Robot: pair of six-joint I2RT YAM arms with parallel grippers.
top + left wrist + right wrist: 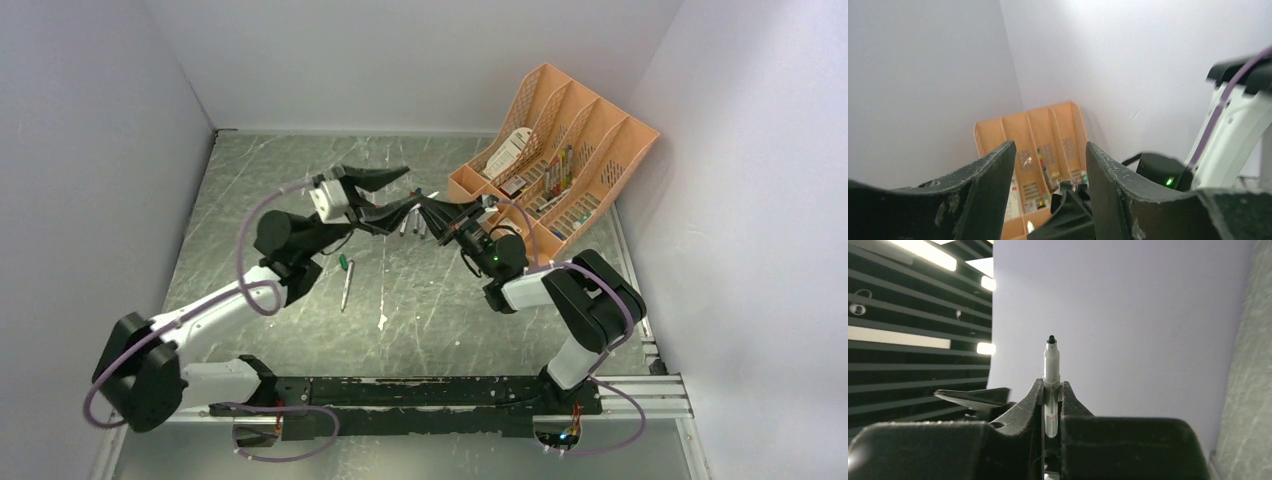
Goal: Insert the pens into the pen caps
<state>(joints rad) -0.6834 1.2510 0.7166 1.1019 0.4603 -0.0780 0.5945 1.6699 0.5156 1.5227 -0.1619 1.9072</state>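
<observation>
Pen: thin whitish barrel [1051, 365], held up off the table in the right pincer. Its small dark nib is bare and points away from the wrist, with no cap on it.
Right pincer: [1052, 389] closed tight on the lower barrel, with a good length of pen standing clear beyond the jaws.
Left pincer: [1048, 172] jaws well apart with nothing between them. From above it faces the right pincer almost tip to tip.
Spare pen: [346, 290] lies flat on the table [260, 170] between the arms, with a green cap [342, 263] just beside its far end. Whether the two touch I cannot tell.
Organiser: [590, 150] orange, tilted in the far right corner, with bunched coloured pens inside that are not part of this job.
Handling, pen: likely light, stiff and smooth. Being round, it may slide back through the jaws under an end-on push, so the grip belongs mid-barrel, clear of the nib.
Handling, cap: likely tiny, light and easily flicked away. Take it across its sides, leave the mouth free, and line it up along the barrel.
</observation>
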